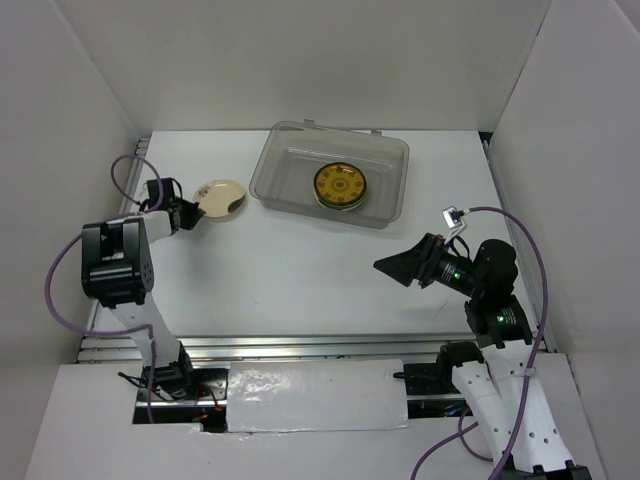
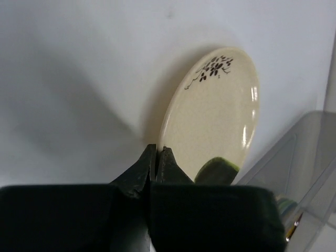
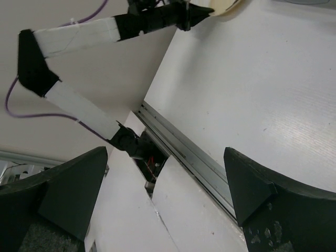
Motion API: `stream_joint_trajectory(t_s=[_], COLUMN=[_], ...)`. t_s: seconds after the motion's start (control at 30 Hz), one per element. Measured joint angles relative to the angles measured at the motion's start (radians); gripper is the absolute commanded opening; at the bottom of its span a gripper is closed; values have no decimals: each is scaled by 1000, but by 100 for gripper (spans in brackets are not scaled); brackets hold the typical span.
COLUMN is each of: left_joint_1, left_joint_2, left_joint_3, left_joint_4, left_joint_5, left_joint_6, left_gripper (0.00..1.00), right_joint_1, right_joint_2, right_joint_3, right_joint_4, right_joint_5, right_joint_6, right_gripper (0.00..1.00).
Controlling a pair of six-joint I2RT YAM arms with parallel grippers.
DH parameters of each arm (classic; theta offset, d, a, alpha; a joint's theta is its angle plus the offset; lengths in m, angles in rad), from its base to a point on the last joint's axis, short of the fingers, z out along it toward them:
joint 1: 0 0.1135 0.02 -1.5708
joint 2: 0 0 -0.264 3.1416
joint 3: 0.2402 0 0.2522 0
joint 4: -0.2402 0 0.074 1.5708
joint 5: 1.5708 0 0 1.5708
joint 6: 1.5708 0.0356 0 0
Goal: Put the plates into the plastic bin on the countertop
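Observation:
My left gripper [image 1: 193,214] is shut on the rim of a cream plate [image 1: 222,196] with dark brown marks and holds it left of the plastic bin [image 1: 275,160]. In the left wrist view the cream plate [image 2: 215,115] stands tilted beyond the closed gripper [image 2: 157,152], with the bin's corner [image 2: 310,157] at right. A mustard-yellow patterned plate [image 1: 341,184] lies on top of a stack in the bin. My right gripper [image 1: 395,266] is open and empty over the white countertop [image 1: 300,270], right of centre. The right wrist view shows that gripper [image 3: 165,184] with jaws wide apart.
White walls enclose the countertop on three sides. A metal rail [image 1: 300,347] runs along the front edge and also shows in the right wrist view [image 3: 189,152]. The left arm's white link [image 3: 79,37] shows there too.

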State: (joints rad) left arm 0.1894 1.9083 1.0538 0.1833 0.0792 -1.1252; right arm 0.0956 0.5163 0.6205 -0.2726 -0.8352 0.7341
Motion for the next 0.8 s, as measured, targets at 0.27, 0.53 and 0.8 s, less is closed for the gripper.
stream_joint_trajectory(t_s=[0.27, 0.53, 0.8], left_joint_1=[-64, -346, -496], left_joint_2=[-531, -82, 336], left_joint_3=[13, 815, 996], left_joint_4=[-270, -341, -469], left_joint_5=[-355, -98, 92], left_joint_6=[46, 258, 317], left_gripper=[0, 0, 0], right_joint_1=[0, -2, -15], right_joint_2=[-4, 6, 8], right_joint_3=[0, 25, 117], right_joint_4=[-2, -21, -54], right_joint_5=[3, 38, 66], right_joint_6=[2, 8, 0], right_gripper=[100, 100, 100])
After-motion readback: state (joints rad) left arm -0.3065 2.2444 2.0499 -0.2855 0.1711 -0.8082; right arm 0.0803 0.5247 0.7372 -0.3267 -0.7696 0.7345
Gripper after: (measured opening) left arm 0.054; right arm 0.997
